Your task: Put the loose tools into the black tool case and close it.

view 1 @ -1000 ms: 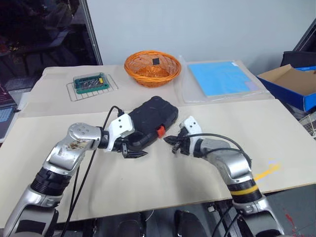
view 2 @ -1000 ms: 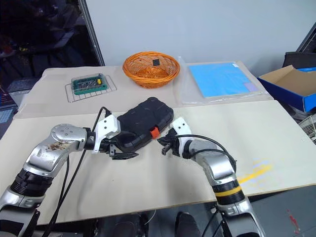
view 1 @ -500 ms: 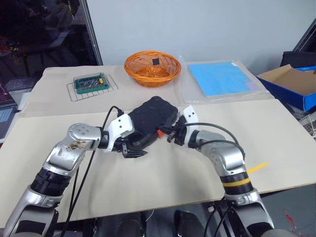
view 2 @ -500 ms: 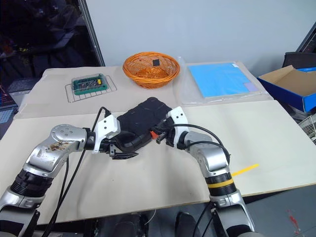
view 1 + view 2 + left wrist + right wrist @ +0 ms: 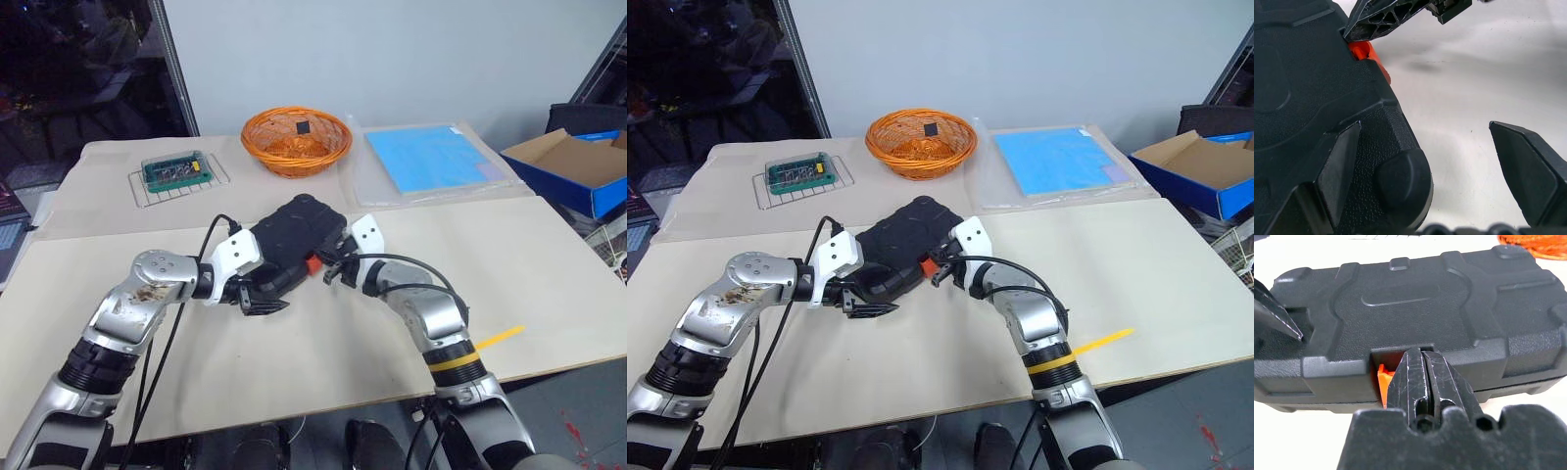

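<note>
I see the black tool case lying lid-down on the desk, no loose tools outside it. My closed right gripper presses the orange latch; my left gripper, wide open, straddles its corner. I judge only latching remains.

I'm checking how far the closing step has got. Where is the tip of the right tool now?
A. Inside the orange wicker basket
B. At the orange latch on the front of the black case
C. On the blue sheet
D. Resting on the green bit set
B: the right tool, fingers shut together, has its tip at the orange latch in the front edge of the closed black tool case.
</note>
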You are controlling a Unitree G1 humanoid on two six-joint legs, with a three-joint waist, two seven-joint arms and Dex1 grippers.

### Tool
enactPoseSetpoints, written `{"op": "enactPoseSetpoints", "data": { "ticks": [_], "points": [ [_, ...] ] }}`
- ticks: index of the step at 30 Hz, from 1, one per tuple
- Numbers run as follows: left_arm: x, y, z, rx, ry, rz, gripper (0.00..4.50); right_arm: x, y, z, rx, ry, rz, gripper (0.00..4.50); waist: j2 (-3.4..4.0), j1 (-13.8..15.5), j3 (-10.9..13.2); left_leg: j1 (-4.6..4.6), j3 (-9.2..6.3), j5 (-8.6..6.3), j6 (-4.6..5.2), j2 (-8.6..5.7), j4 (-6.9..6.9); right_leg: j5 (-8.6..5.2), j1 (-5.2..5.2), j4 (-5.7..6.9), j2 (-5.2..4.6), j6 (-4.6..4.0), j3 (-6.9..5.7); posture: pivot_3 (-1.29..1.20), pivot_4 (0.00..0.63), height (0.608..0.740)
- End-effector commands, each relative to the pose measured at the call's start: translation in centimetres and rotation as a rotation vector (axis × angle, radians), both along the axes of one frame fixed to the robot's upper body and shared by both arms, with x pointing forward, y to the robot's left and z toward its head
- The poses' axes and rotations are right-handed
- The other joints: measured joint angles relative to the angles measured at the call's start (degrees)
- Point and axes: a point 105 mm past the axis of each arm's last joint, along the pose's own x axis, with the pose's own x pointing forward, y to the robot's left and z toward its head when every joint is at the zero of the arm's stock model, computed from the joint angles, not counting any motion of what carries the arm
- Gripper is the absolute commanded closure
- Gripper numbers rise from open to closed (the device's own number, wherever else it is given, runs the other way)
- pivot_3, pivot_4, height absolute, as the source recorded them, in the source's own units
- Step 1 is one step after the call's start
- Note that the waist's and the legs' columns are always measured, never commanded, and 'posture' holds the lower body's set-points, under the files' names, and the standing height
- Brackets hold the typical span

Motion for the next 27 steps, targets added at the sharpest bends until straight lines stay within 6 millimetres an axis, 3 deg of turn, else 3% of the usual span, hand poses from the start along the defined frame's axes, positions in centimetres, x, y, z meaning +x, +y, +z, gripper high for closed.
{"op": "enactPoseSetpoints", "data": {
  "ticks": [1,11,16,21,23,24,25,27],
  "points": [
    [-0.6,0.2,-2.6,0.041,0.106,0.017,0.00,-0.9,0.9,-4.0,-0.105,0.087,0.034,4.37,0.04,-0.09,-0.18,0.05,0.01,-0.01,-0.02,0.03,-0.01,0.00,0.03,0.00,0.00,0.00,0.00,0.00,0.150,0.740],
    [-0.5,0.2,-2.9,0.040,0.112,0.026,0.00,-1.4,0.9,-6.1,-0.269,0.024,0.075,4.37,0.00,-0.49,-0.96,0.54,0.28,-0.08,-0.15,0.27,-0.39,-0.09,0.14,-0.04,-0.02,-0.13,0.01,0.00,0.150,0.740],
    [-0.4,0.2,-2.9,0.032,0.107,0.029,0.00,-1.3,0.5,-6.1,-0.281,-0.001,0.063,4.37,-0.02,-0.45,-1.04,0.84,0.37,-0.12,-0.20,0.35,-0.57,-0.14,0.29,-0.06,-0.06,-0.19,0.01,0.00,0.150,0.740],
    [-0.5,-0.3,-1.7,-0.084,0.050,0.021,0.00,-0.6,0.5,-0.2,-0.050,-0.179,0.039,4.37,-0.03,-0.23,-1.01,0.78,0.40,-0.13,-0.23,0.36,-0.72,-0.16,0.20,-0.11,-0.13,-0.19,0.02,0.00,0.150,0.740],
    [-0.8,-0.7,0.3,-0.260,-0.033,0.008,0.00,-1.5,-0.8,3.2,0.077,-0.223,0.070,3.88,0.09,0.18,-0.91,0.50,0.45,-0.13,-0.24,0.35,-0.75,-0.16,-0.09,-0.11,-0.17,-0.20,0.01,0.00,0.150,0.740],
    [-1.4,-0.3,1.2,-0.341,0.005,0.007,0.00,-2.7,-1.6,4.6,0.099,-0.245,0.131,3.66,0.06,0.40,-0.82,0.32,0.50,-0.12,-0.24,0.34,-0.76,-0.15,-0.20,-0.11,-0.22,-0.20,0.02,0.00,0.150,0.740],
    [-1.9,0.1,2.2,-0.419,0.006,0.013,0.00,-3.9,-2.4,5.4,0.097,-0.256,0.178,3.33,-0.02,0.64,-0.71,0.11,0.58,-0.10,-0.23,0.32,-0.76,-0.13,-0.24,-0.05,-0.30,-0.23,0.00,0.00,0.150,0.740],
    [-3.1,1.3,2.2,-0.424,0.035,0.016,0.00,-6.0,-4.3,5.8,0.056,-0.237,0.248,2.68,-0.13,0.83,-0.60,-0.52,0.58,0.06,-0.03,0.29,-0.75,-0.02,-0.77,-0.03,-0.28,-0.28,-0.07,0.00,0.150,0.740]
  ]
}}
